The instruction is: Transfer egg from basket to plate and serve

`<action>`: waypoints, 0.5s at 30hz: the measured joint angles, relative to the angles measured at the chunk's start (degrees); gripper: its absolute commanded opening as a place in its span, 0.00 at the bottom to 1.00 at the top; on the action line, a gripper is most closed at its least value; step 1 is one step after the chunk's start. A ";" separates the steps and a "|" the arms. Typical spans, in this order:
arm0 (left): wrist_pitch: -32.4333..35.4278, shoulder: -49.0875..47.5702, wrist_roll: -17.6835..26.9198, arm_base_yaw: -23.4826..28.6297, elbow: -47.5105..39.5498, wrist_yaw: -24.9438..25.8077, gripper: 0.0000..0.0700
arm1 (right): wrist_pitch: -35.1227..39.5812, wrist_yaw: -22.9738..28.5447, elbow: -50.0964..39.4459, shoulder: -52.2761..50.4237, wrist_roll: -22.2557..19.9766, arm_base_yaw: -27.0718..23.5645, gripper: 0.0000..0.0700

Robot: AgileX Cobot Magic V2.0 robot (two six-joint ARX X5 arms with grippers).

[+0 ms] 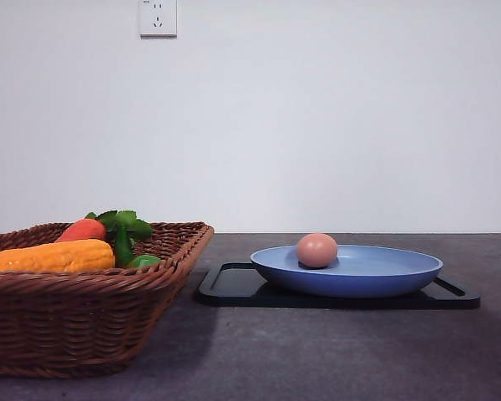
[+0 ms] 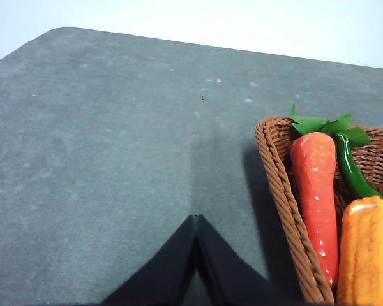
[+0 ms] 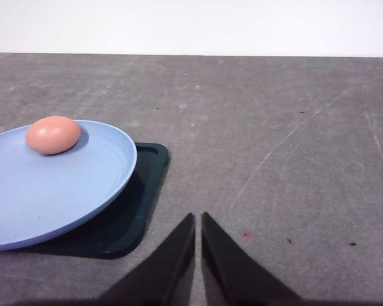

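The basket (image 1: 92, 292) at the table's (image 1: 334, 351) left front holds a carrot (image 1: 82, 230), a yellow corn-like vegetable (image 1: 54, 256) and green leaves (image 1: 125, 224). The smooth pinkish-brown egg (image 1: 316, 250) lies in the blue plate (image 1: 376, 280) on a black tray (image 1: 234, 284). The left hand (image 2: 196, 220) and right hand (image 3: 198, 218) are both clenched, empty, over bare table.

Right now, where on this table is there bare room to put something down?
Bare table lies in front of the black tray, between the basket and that tray, and beside the tray's far side in the right wrist view. The basket is crowded with vegetables. The plate has room beside the egg.
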 measured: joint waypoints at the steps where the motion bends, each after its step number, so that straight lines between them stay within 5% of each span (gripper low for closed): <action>1: -0.01 0.00 0.00 0.00 0.00 0.00 0.00 | 0.00 0.00 0.00 0.00 0.00 0.00 0.00; 15: 0.00 0.00 0.00 0.00 0.00 0.00 0.00 | 0.00 0.00 0.00 0.00 0.00 0.00 0.00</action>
